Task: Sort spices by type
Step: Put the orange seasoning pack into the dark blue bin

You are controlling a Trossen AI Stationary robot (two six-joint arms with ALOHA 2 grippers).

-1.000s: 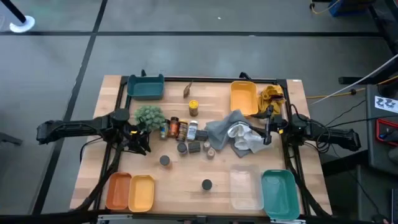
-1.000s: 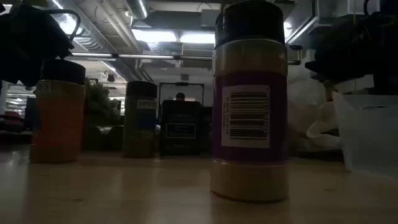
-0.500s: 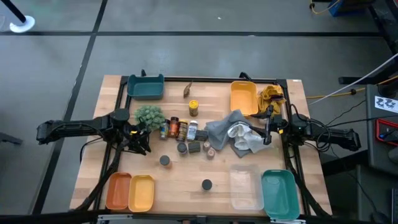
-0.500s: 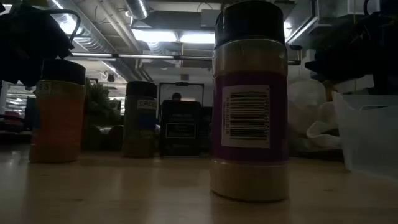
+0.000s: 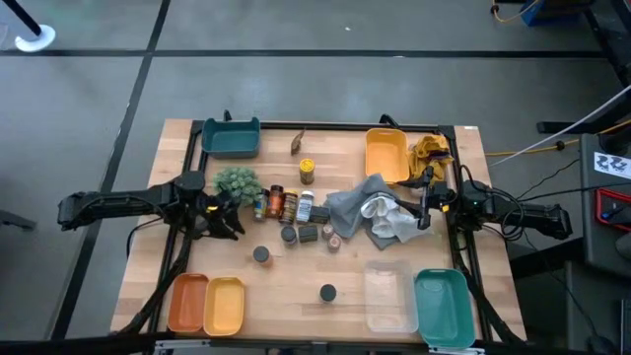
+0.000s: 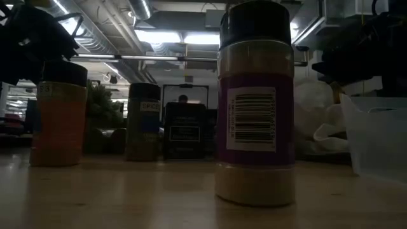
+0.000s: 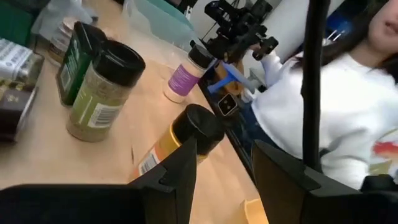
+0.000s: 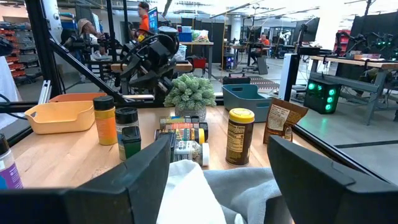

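Note:
The spices stand mid-table: a cluster of jars and tins (image 5: 284,205), a yellow-lidded jar (image 5: 307,170), several dark-lidded ones (image 5: 308,233), an orange jar (image 5: 260,254) and a purple-labelled jar (image 5: 327,292) nearest the front edge (image 6: 255,105). My left gripper (image 5: 225,221) hovers level at the table's left, beside the plant ball, open, with nothing between its fingers (image 7: 225,158); the orange jar (image 7: 177,140) stands beyond them. My right gripper (image 5: 422,203) hovers open at the right over the cloths, its fingers (image 8: 219,146) holding nothing.
A green plant ball (image 5: 239,182) sits left of the cluster and grey and white cloths (image 5: 373,215) to its right. Trays line the edges: teal (image 5: 232,137), yellow (image 5: 385,153), orange (image 5: 187,301), yellow (image 5: 225,304), clear (image 5: 388,296), teal (image 5: 441,306). A person's white sleeve (image 7: 323,106) shows past the near edge.
My left gripper has rolled a little about its own pointing line while staying in place above the table's left side. The spices have not moved.

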